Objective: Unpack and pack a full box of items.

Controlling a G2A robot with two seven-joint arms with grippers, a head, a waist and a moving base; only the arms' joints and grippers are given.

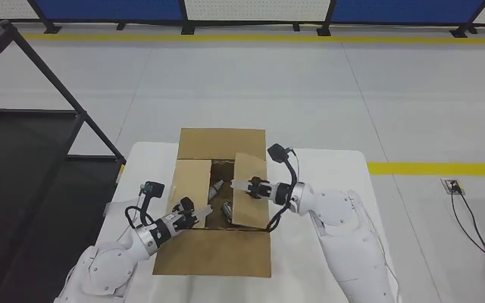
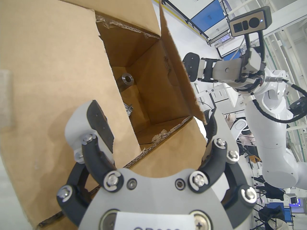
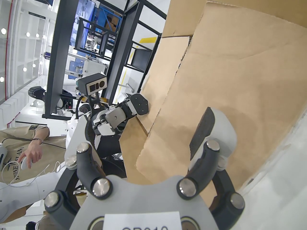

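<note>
The box (image 1: 216,254) sits mid-frame on the white table (image 1: 333,197), far and near flaps laid outward, metal parts (image 1: 221,198) showing between the two side flaps. Lower left of the opening, the left gripper (image 1: 195,207) spreads its jaws wide around a corner of the left flap (image 1: 189,182), clamping nothing. The right gripper (image 1: 254,187), equally wide open, straddles the edge of the right flap (image 1: 250,216), probably swinging its flap down over the contents.

Lab hall: blue partitions (image 1: 114,9), yellow floor line (image 1: 250,36)

One box (image 1: 212,257), two pincers (image 1: 198,213) (image 1: 247,186)
</note>
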